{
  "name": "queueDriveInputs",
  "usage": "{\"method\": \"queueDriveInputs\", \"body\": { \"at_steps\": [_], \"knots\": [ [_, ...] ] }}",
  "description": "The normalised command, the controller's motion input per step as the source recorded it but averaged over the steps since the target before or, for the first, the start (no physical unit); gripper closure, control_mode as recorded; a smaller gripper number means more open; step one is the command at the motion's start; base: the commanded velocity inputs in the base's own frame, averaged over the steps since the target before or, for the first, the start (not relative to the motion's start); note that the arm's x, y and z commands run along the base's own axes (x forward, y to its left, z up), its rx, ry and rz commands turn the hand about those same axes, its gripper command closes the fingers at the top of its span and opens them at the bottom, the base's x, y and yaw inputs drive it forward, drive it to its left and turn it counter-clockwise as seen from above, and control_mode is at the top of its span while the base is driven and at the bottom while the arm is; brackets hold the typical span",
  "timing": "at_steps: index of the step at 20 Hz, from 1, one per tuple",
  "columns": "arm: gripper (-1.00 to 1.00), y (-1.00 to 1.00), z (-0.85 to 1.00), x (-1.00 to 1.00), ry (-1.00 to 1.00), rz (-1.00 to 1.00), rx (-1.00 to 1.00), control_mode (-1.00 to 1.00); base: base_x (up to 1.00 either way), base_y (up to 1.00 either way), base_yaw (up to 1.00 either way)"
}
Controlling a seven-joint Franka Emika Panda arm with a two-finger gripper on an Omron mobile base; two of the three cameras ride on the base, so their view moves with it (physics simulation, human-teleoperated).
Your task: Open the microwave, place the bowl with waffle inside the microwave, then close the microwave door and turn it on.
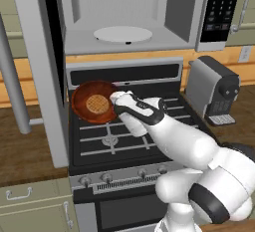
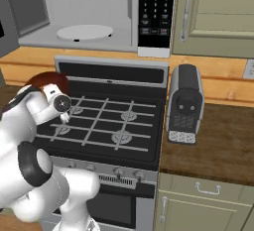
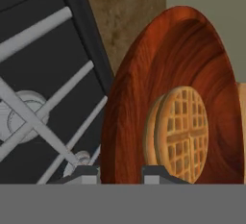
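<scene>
The microwave (image 1: 134, 12) stands open above the stove, its white turntable (image 1: 123, 34) bare. The microwave door (image 1: 45, 52) is swung out to the left, bar handle (image 1: 12, 76) toward me. My gripper (image 1: 115, 101) is shut on the right rim of the reddish-brown bowl (image 1: 92, 101), holding it over the stove's back left corner, below the cavity. The waffle (image 1: 97, 104) lies in the bowl. In the hand view the gripper (image 3: 122, 172) straddles the rim of the bowl (image 3: 144, 98), one fingertip on each side, with the waffle (image 3: 182, 131) close by. The bowl (image 2: 47, 81) peeks out behind my wrist.
A black gas stove (image 1: 129, 126) with grey grates lies under the bowl. A grey coffee machine (image 1: 214, 89) stands on the wooden counter to the stove's right. The microwave's button panel (image 1: 221, 7) is on its right side. Beige cabinets (image 2: 218, 12) hang beside the microwave.
</scene>
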Motion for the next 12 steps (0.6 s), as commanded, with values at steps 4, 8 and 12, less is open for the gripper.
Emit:
{"method": "queueDriveInputs", "body": {
  "at_steps": [4, 8, 12],
  "knots": [
    [1.0, -1.0, 0.94, -0.04, 0.12, -0.15, -0.1, -1.0, 0.0, 0.0, 0.0],
    [1.0, -1.0, 0.72, -0.38, 0.18, -0.04, -0.18, -1.0, 0.0, 0.0, 0.0],
    [1.0, -0.77, 0.71, -0.92, 0.09, 0.04, -0.07, -1.0, 0.0, 0.0, 0.0]
  ]
}}
